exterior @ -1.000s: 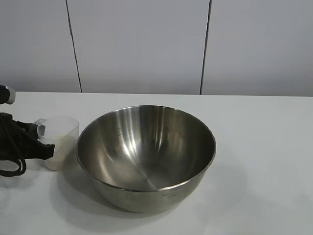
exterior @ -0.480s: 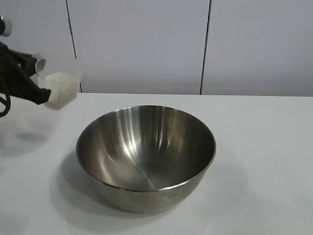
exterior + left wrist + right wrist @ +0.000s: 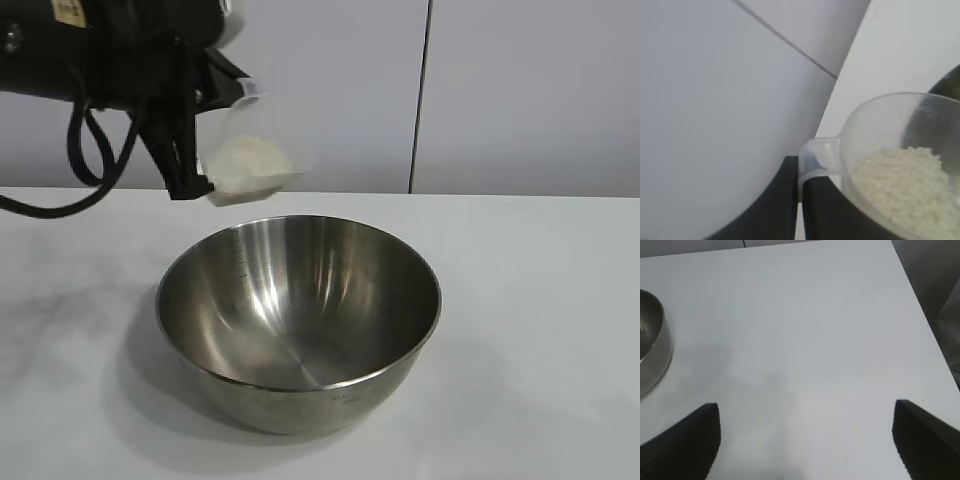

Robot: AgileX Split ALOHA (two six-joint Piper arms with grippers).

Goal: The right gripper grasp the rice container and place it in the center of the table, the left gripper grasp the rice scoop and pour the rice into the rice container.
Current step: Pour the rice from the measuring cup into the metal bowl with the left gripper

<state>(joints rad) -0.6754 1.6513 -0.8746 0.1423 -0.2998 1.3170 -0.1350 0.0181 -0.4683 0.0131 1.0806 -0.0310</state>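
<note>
The steel rice container [image 3: 298,320] stands in the middle of the white table [image 3: 540,300], and its inside looks bare. My left gripper [image 3: 190,180] is shut on the handle of the clear rice scoop [image 3: 250,165], holding it tilted above the container's far left rim. White rice [image 3: 250,158] lies heaped in the scoop. In the left wrist view the scoop [image 3: 890,165] and its rice [image 3: 905,185] show, with both fingers [image 3: 825,210] pinching the handle. My right gripper [image 3: 805,445] is open above bare table, off to the side of the container [image 3: 652,347].
A grey panelled wall [image 3: 420,90] rises behind the table. The table's edge [image 3: 925,330] shows in the right wrist view, with a dark floor beyond it.
My left gripper has lifted the scoop off the table at the left, carried it up and right over the bowl's rim, and tilted it. The bowl has not moved.
</note>
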